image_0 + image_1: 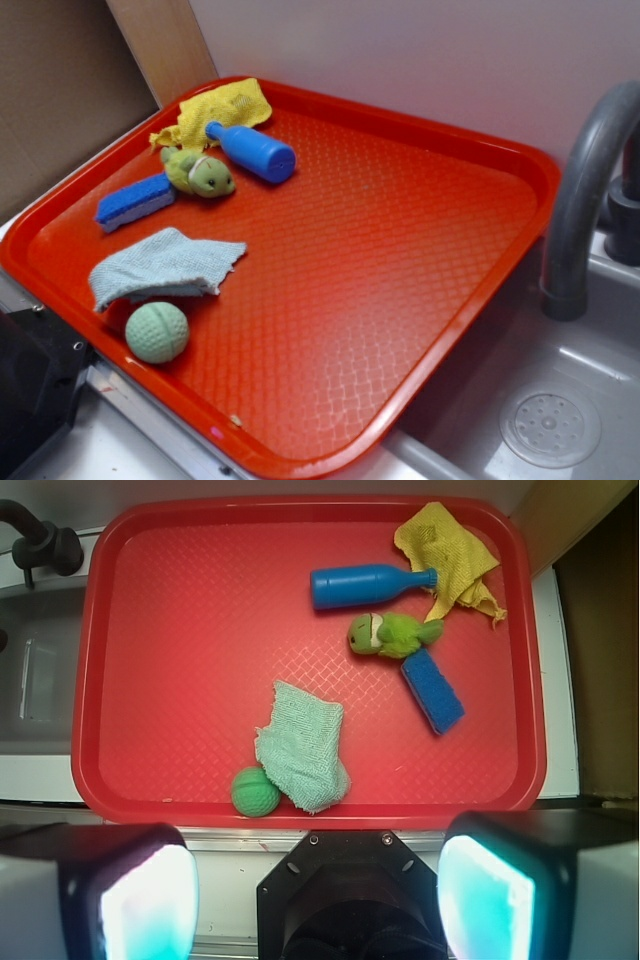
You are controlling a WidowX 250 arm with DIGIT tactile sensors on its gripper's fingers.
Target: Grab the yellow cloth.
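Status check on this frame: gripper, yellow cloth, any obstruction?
Gripper open, high above tray, holding nothing. Yellow cloth crumpled in far corner, untouched. Blue bottle neck lies on its edge; plush toy close beside.

The cloth (222,110) lies in the tray's (520,170) corner, the bottle's (252,152) neck touching it.

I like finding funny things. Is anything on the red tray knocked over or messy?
Yes. The blue bottle lies on its side, its neck resting on the crumpled yellow cloth in the tray's corner. The grey-blue cloth is rumpled too, with its edge beside the green ball. Nothing looks spilled or broken.
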